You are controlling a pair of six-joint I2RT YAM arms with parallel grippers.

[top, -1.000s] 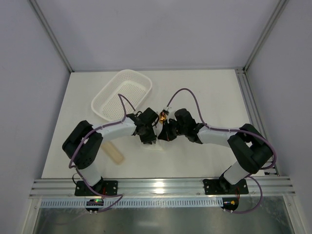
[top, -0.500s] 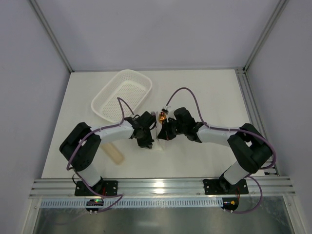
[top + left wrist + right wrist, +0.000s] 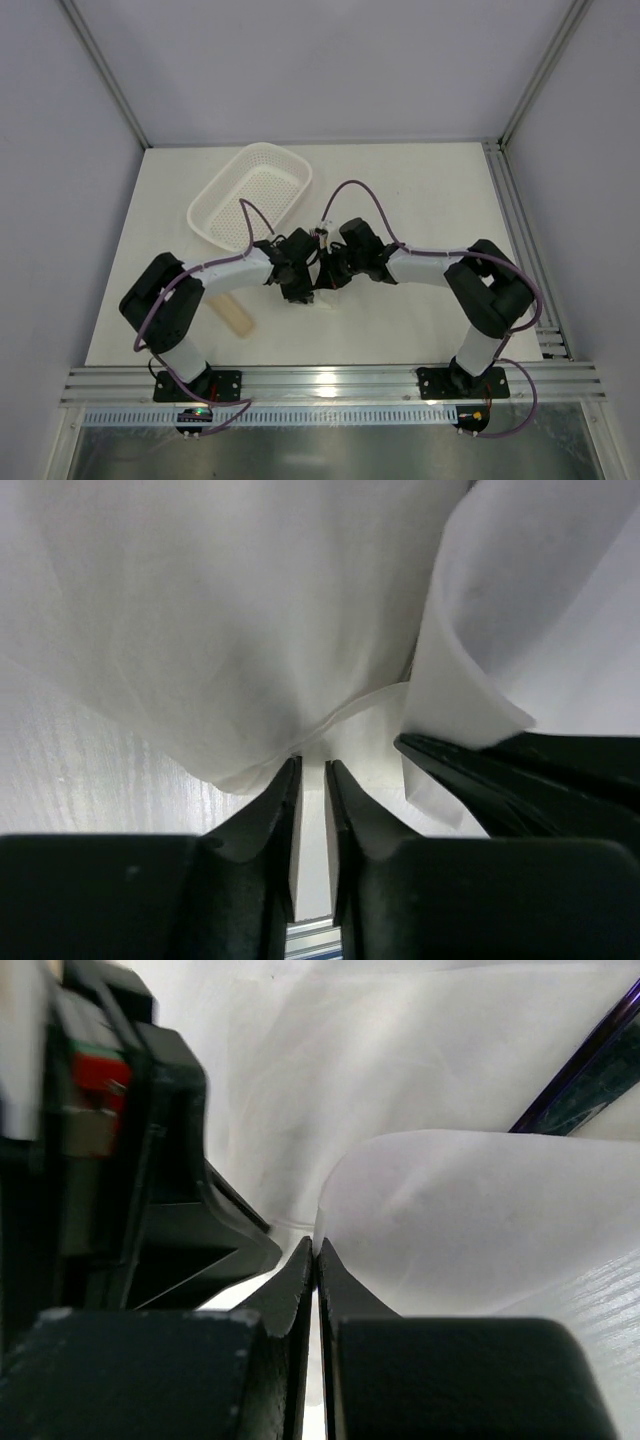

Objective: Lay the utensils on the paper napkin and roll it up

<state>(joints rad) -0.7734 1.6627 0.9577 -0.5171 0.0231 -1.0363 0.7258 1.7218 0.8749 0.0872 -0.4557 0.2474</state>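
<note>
The paper napkin (image 3: 230,630) is lifted and folded between my two grippers, and a corner of it (image 3: 323,301) shows on the table beneath them. My right gripper (image 3: 316,1247) is shut, pinching the napkin's curled edge (image 3: 450,1210). A hair's gap separates the jaws of my left gripper (image 3: 311,765), and the napkin's fold rests at their tips. A dark purplish fork (image 3: 585,1075) slants out beyond the fold. The other utensils are hidden. Seen from above, the left gripper (image 3: 300,275) and the right gripper (image 3: 335,272) meet nose to nose.
A white perforated basket (image 3: 251,193) stands at the back left. A flat beige slab (image 3: 236,317) lies by the left arm's elbow. The right gripper's black fingers (image 3: 530,775) crowd the left wrist view.
The right arm has swung left, and the gold spoon bowl is now covered. The two grippers stand closer together. The left arm has barely shifted.
</note>
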